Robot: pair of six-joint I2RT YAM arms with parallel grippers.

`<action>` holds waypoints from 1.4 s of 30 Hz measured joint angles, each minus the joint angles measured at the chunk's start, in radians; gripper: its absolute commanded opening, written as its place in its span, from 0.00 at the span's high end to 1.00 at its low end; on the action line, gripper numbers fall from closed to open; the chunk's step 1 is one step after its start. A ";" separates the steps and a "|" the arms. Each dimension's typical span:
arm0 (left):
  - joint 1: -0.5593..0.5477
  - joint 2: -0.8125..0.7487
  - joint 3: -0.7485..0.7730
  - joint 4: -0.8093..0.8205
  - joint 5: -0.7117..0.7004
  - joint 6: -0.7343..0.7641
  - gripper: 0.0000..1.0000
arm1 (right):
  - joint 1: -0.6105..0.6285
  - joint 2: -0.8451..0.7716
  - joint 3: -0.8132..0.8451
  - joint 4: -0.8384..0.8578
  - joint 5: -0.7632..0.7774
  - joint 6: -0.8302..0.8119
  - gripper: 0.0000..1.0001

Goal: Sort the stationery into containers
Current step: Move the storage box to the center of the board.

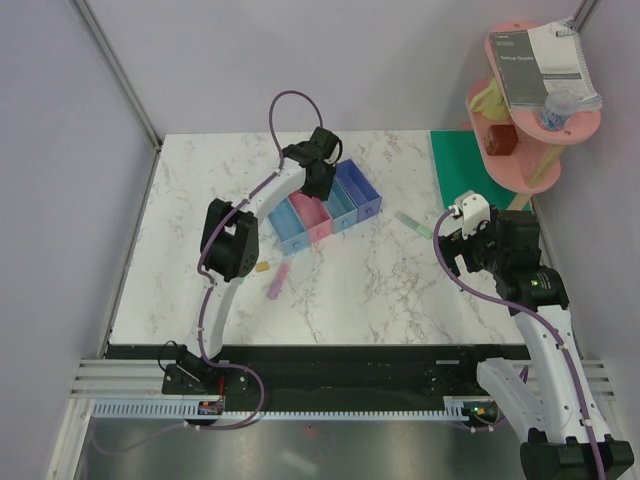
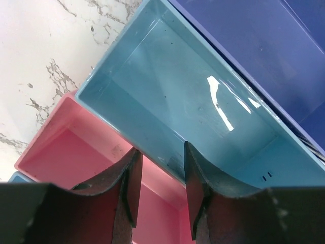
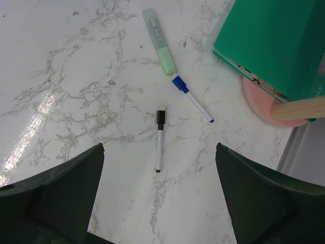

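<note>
Top view. The left gripper (image 1: 322, 160) is out over the row of bins (image 1: 325, 208), which sits at 11 o'clock of the marble table (image 1: 400, 290) centre. The right gripper (image 1: 452, 228) is raised at 3 o'clock of the row.

Left wrist view.
- The left gripper's fingers (image 2: 127, 188) stand a narrow gap apart with a bin wall between them, so they are grasping it.
- It is the wall shared by the pink bin (image 2: 76, 152) and the light blue bin (image 2: 193, 112). The dark blue bin (image 2: 264, 40) is at 1 o'clock.
- I see no item in the stretch of light blue bin floor that shows.
- Judgement: this pose suits moving or steadying the bins, with the hand now holding their wall.

Right wrist view.
- The right gripper's fingers (image 3: 66, 193) are spread wide and empty, aimed down at a slant.
- The black-capped pen (image 3: 160, 140) lies flat on the marble between them.
- The blue-capped pen (image 3: 192, 98) is at 1 o'clock of it and the green highlighter (image 3: 160, 43) at 12 o'clock, the two nearly touching end to end.
- The green mat (image 3: 264, 40) and the foot of the pink shelf (image 3: 259, 101) crowd in at 2 o'clock.
- Judgement: the wide spread is there to straddle a thin pen. The black-capped one is the likeliest pick.

Unsorted on the left side, top view: the pink highlighter (image 1: 277, 280) at 7 o'clock of the bins, and the tan block (image 1: 262, 267) just beside it at 10 o'clock.
</note>
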 measured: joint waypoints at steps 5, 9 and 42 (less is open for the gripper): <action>-0.019 0.000 -0.012 0.018 -0.033 0.054 0.60 | 0.000 0.006 0.000 0.000 0.000 0.000 0.02; -0.036 0.000 -0.026 0.058 -0.045 0.097 0.59 | 0.000 0.010 0.000 0.000 0.000 0.000 0.02; -0.113 0.091 -0.022 0.198 -0.102 0.247 0.56 | 0.000 0.003 -0.011 0.000 -0.003 0.000 0.02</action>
